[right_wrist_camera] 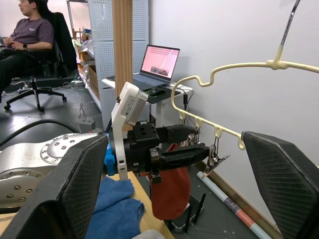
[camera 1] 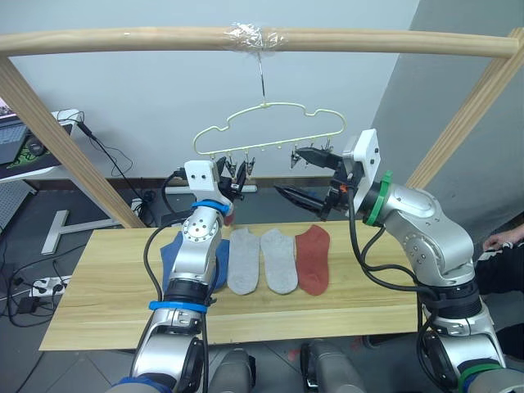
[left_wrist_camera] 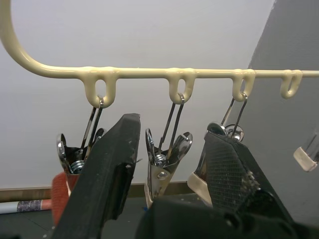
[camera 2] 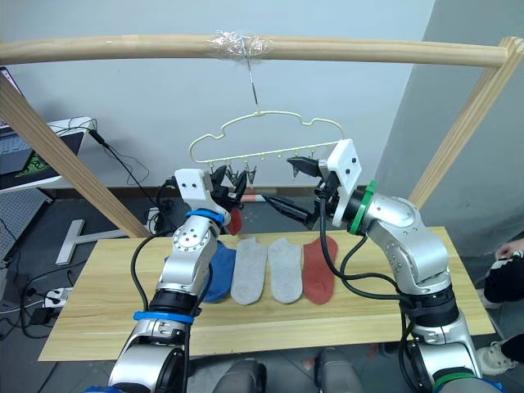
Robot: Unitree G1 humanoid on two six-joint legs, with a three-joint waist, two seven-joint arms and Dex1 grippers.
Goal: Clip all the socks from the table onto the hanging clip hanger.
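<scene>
The pale yellow-green clip hanger (camera 1: 270, 123) hangs by its hook from the wooden pole. My left gripper (camera 1: 235, 178) is raised to its left clips and is open, with one metal clip (left_wrist_camera: 162, 164) between its fingers. A rust red sock (camera 2: 236, 221) dangles just below, seemingly from the neighbouring end clip (left_wrist_camera: 75, 154). My right gripper (camera 1: 296, 174) is open wide beside the hanger's right clips and holds nothing. On the table (camera 1: 106, 286) lie two blue socks (camera 2: 217, 274) partly behind my left arm, two grey socks (camera 1: 243, 260) (camera 1: 279, 260) and a rust red sock (camera 1: 313, 259).
A thick wooden pole frame (camera 1: 246, 38) spans the top, with slanted poles (camera 1: 49, 131) at both sides. A person's hand (camera 1: 503, 239) shows at the right edge. A seated person (right_wrist_camera: 30, 30) and a laptop (right_wrist_camera: 159, 59) are off to the left. Cables lie on the floor.
</scene>
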